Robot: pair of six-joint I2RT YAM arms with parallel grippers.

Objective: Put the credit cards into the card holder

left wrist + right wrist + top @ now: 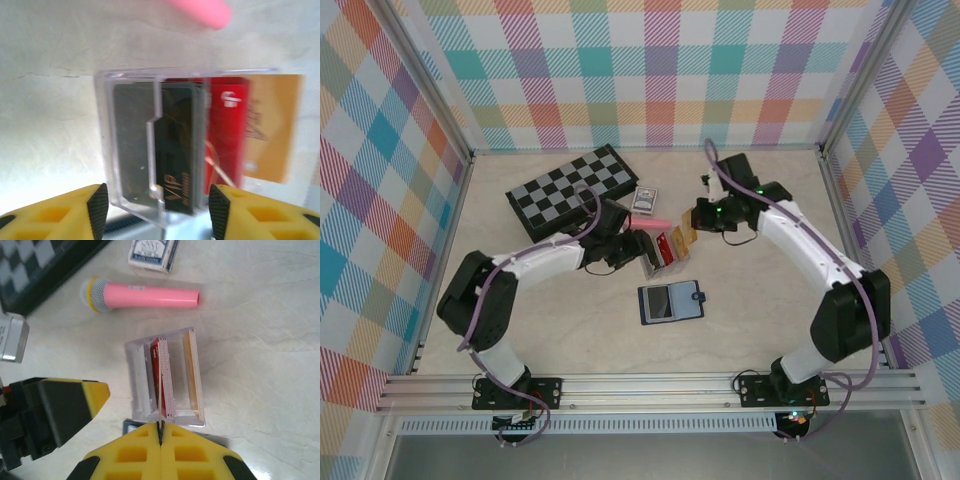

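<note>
Your right gripper (160,432) clamped on edge of one card (160,415) lifted above clear box (136,375), mid-table. Your left gripper (158,207) fingers apart, straddling box end; black, red, orange cards (225,130) inside. Wallet (670,301) flat, near side of box, apart. Mic (150,296) just far of box

The cards (165,377) stand on edge, side by side, in a clear box (137,375) at mid-table. A black card (170,145) with gold VIP lettering is followed by a red card (227,130) with a white logo, then an orange card (272,125). One, seen edge-on, is pinched in the right gripper (160,432) above the box. The holder (670,302) — navy, snap tab to the right — lies flat nearer the bases, a paler panel up, apart from the box.
</note>
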